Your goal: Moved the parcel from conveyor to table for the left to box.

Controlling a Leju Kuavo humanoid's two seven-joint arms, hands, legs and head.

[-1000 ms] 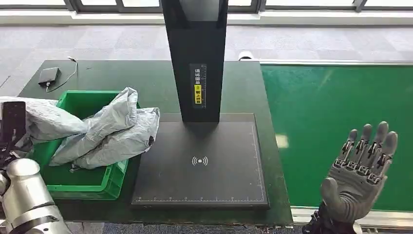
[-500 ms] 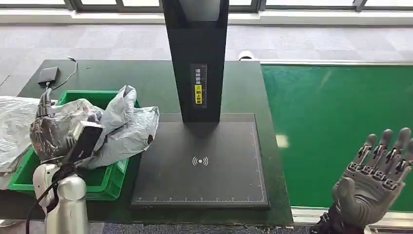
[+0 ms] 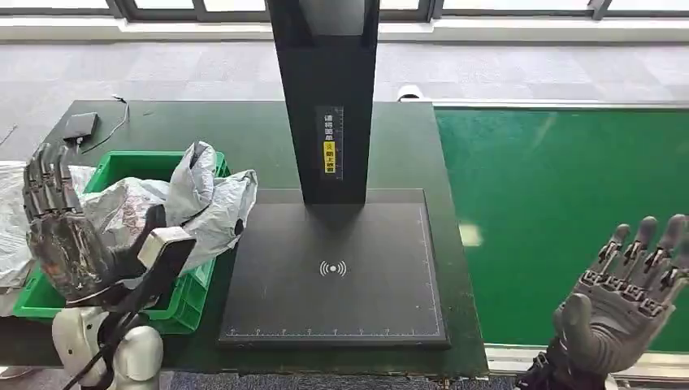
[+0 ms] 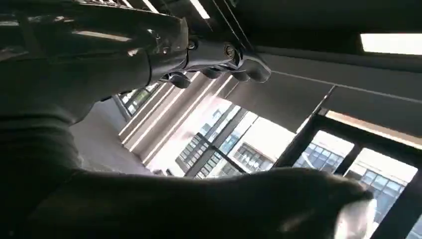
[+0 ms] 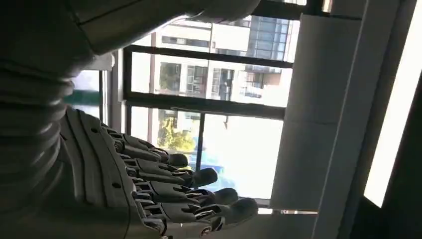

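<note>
Nearest the camera in the head view, the left hand point(image 3: 69, 244) is raised in front of the green box point(image 3: 142, 166), palm turned away and fingers point(image 3: 47, 179) spread and pointing up; nothing is held in it. Its silver forearm rises from the lower left edge, with a cable trailing beside the wrist. In the left wrist view the same hand point(image 4: 149, 55) is seen dark against bright windows, fingers extended and apart.

At the lower right, the right hand point(image 3: 621, 305) is held up over the near edge of the green conveyor point(image 3: 561, 211), palm toward the camera, fingers straight and separated, empty. The right wrist view shows that hand point(image 5: 149, 194) with its fingers stretched out side by side against the windows.

Just behind the left hand, the parcel point(image 3: 199, 207), a crumpled grey plastic mailer bag, is seen lying in the green box, its right part draped over the box's rim toward the black scanner pad point(image 3: 341, 276). More grey bag material point(image 3: 12, 219) lies at the left edge beside the box.

The box and pad rest on the dark green table point(image 3: 244, 134). A black column point(image 3: 325, 89) rises from the pad's far side. Farther back, a small dark device point(image 3: 81, 126) with a cable lies near the table's far left corner.
</note>
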